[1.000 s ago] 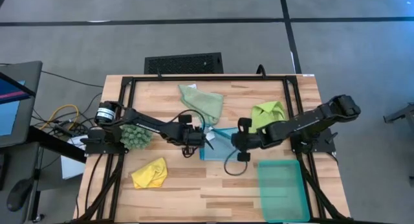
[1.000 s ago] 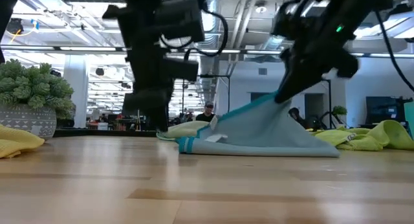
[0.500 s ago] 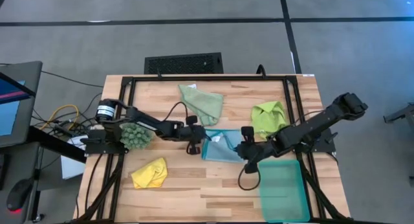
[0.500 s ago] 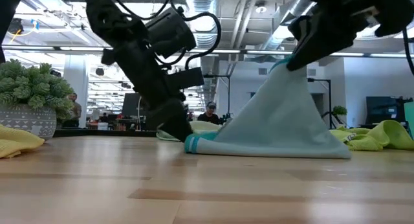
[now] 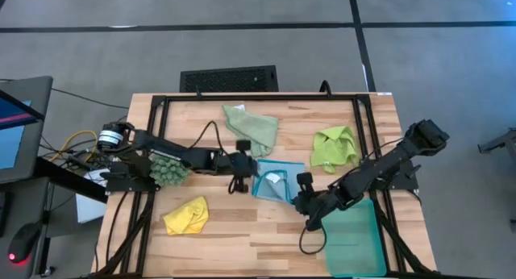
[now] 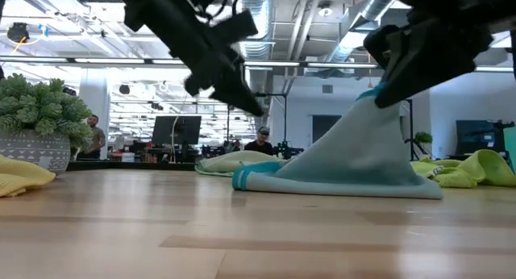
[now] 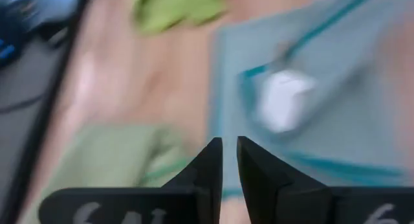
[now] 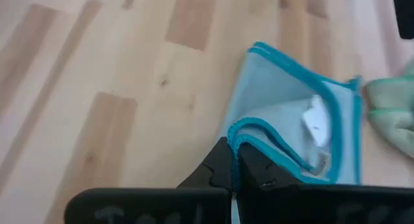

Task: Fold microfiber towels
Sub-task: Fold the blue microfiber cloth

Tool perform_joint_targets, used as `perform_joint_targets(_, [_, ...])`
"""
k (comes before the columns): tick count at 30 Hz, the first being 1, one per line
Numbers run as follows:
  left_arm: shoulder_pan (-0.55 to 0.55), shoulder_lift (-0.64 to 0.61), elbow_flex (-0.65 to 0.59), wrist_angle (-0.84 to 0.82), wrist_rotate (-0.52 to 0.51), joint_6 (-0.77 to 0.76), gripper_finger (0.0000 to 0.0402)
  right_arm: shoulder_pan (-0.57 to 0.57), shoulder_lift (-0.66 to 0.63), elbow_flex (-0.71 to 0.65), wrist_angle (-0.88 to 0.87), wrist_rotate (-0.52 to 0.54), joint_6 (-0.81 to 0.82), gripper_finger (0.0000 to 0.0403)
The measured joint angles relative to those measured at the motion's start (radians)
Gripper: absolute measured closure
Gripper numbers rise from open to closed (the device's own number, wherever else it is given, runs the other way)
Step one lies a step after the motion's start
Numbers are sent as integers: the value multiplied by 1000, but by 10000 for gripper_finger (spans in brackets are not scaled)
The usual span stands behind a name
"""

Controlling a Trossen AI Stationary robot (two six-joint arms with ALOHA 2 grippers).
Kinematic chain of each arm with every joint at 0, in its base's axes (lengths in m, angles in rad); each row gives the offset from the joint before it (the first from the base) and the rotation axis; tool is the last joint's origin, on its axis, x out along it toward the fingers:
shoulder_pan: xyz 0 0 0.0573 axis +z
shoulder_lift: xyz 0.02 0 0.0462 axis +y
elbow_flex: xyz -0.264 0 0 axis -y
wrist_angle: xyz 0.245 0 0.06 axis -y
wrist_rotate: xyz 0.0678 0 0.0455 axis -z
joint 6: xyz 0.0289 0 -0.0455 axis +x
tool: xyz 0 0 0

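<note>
Your right gripper (image 8: 231,160) has its jaws pinched tight on a corner of the light blue towel (image 5: 276,182), teal hem right between the fingers in the right wrist view. In the low view that corner is lifted clear of the table (image 5: 242,231), the cloth hanging from it like a tent, its far edge still lying on the wood. From above, the right gripper sits just off the blue towel's front right corner, next to the teal tray (image 5: 352,235). Your left gripper (image 7: 229,160) is at the towel's left edge; its jaws are narrow, only a thin slit between the fingers, nothing visibly caught in them. In the low view it is raised off the table, above the towel's folded hem, not touching it as far as you can see. White label (image 7: 283,101) shows on the blue towel, face up near the middle. Other towels: pale sage green towel (image 5: 252,127) crumpled at the back centre, just behind the left gripper; lime green towel (image 5: 334,148) bunched at the back right, close to the blue one but apart; yellow towel (image 5: 186,215) crumpled at the front left, well away. Dark-green spiky clump (image 5: 168,169) sits at the left edge, beside the left arm.
</note>
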Motion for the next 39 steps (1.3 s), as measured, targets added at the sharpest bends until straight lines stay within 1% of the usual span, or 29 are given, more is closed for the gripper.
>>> perform_joint_targets(4, [-57,25,0,109,200,54,336,52,64,0,67,-81,-11,385])
perform_joint_targets(6, [-86,52,-2,158,256,67,314,80,108,0,116,-131,7,385])
perform_joint_targets(7, [-100,74,-2,213,265,69,301,92,137,1,141,-159,16,384])
perform_joint_targets(8, [-114,93,-2,251,265,69,287,104,164,1,158,-176,23,383])
perform_joint_targets(11, [-140,159,-1,388,262,66,245,133,228,3,202,-177,31,381])
perform_joint_targets(14, [-148,220,1,494,251,8,208,143,255,14,200,-160,42,381])
perform_joint_targets(17, [-147,267,43,503,233,-50,181,139,263,13,195,-159,52,382])
perform_joint_targets(21, [-147,349,127,481,98,-43,165,127,246,13,173,-156,67,380])
perform_joint_targets(23, [-141,396,200,401,56,-57,165,121,234,13,173,-156,84,378])
perform_joint_targets(24, [-137,416,241,333,45,-68,165,121,227,13,172,-156,86,378])
perform_joint_targets(28, [-113,495,425,-5,-43,-145,181,123,221,13,173,-154,86,378])
perform_joint_targets(30, [-99,525,504,-129,-48,-179,195,124,221,14,173,-154,89,380])
perform_joint_targets(33, [-76,568,590,-239,55,-212,220,130,221,14,168,-155,106,381])
perform_joint_targets(34, [-70,581,608,-246,93,-223,230,130,221,14,166,-155,113,381])
perform_joint_targets(36, [-57,590,626,-261,150,-238,253,137,221,13,157,-154,114,379])
perform_joint_targets(39, [-45,590,630,-271,199,-248,297,150,221,14,149,-151,119,377])
